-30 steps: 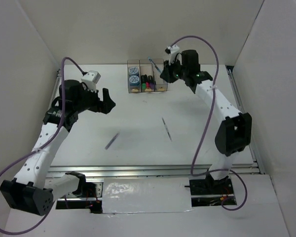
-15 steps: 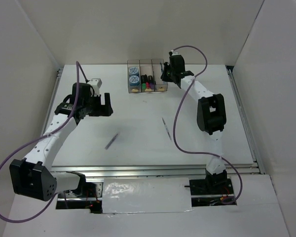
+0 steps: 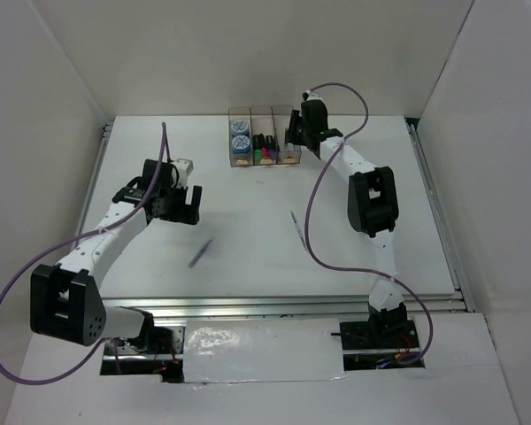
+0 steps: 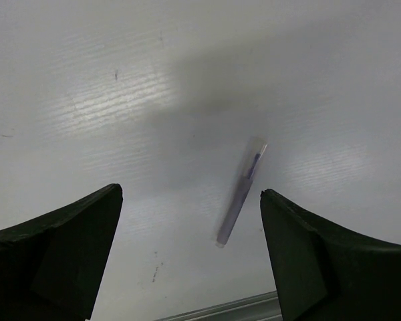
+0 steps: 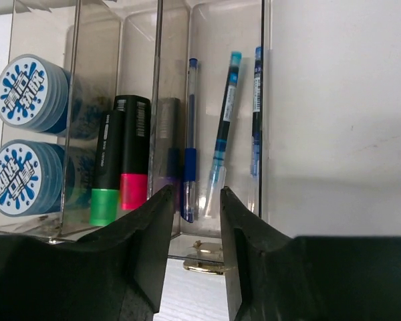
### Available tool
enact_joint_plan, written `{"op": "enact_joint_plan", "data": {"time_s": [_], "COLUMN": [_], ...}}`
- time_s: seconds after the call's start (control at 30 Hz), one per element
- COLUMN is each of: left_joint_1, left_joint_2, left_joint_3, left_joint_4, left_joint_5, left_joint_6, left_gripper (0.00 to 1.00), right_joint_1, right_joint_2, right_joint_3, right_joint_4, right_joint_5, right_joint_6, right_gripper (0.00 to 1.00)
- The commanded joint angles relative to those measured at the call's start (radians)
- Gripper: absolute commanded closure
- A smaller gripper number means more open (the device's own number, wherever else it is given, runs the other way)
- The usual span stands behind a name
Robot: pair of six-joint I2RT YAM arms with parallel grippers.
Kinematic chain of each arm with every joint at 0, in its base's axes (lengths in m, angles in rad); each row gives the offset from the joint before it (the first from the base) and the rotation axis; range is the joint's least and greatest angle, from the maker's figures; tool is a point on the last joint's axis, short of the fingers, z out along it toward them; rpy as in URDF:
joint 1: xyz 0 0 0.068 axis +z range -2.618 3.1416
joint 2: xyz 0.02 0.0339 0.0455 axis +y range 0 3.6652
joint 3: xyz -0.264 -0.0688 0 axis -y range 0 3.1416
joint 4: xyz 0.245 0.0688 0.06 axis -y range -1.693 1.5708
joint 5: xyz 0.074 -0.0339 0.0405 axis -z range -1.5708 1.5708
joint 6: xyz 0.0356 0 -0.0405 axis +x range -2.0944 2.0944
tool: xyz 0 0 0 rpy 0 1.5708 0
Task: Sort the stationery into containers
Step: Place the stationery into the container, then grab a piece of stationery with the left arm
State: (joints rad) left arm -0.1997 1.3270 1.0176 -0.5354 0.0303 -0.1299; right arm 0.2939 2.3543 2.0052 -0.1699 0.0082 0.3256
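My right gripper [image 5: 195, 195] sits at the right-hand cell of the boxes [image 5: 159, 60], its fingers slightly apart and seemingly empty, so the leaning pen [image 5: 223, 134] rests inside. My left gripper [image 4: 190, 194], spread wide, is coming down towards a loose pen [image 4: 242, 194] on the worktop [image 4: 87, 80], well short of the boxes, ready to pinch.

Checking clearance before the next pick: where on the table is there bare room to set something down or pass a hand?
Free: the strip between the left pen and right pen; the table right of the right arm; the far-left corner beyond the left pincer. Crowded: the containers, right pincer at them.
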Motion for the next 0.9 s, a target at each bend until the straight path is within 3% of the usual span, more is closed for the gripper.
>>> {"op": "enact_joint_plan", "data": {"time_s": [0.0, 0.17, 0.27, 0.3, 0.47, 0.63, 0.87], "left_joint_1": [-0.004, -0.021, -0.043, -0.05, -0.087, -0.118, -0.159], "left_joint_2": [0.029, 0.017, 0.014, 0.018, 0.122, 0.187, 0.285], "left_joint_3": [-0.01, -0.048, -0.08, -0.089, -0.071, -0.037, -0.008], "left_joint_4": [-0.018, -0.035, -0.06, -0.063, -0.083, -0.107, -0.123], "left_joint_5": [0.011, 0.075, 0.106, 0.097, 0.027, 0.065, 0.075], "left_joint_6": [0.101, 0.197, 0.257, 0.269, 0.292, 0.293, 0.283], "left_gripper": [0.04, 0.05, 0.16, 0.25, 0.39, 0.42, 0.43], "right_joint_1": [-0.004, -0.006, -0.025, -0.032, -0.082, -0.145, -0.208], "right_joint_2": [0.01, -0.067, -0.178, -0.211, -0.395, -0.595, -0.845], "right_joint_3": [0.046, 0.0, -0.054, -0.071, -0.229, -0.374, -0.595], "right_joint_4": [0.064, 0.055, 0.035, 0.029, 0.006, -0.089, -0.1], "right_joint_5": [0.001, 0.003, -0.045, -0.095, -0.161, -0.215, -0.321], "right_joint_6": [0.001, -0.036, -0.059, -0.069, -0.175, -0.232, -0.281], "right_gripper": [0.56, 0.47, 0.47, 0.47, 0.46, 0.46, 0.46]}}
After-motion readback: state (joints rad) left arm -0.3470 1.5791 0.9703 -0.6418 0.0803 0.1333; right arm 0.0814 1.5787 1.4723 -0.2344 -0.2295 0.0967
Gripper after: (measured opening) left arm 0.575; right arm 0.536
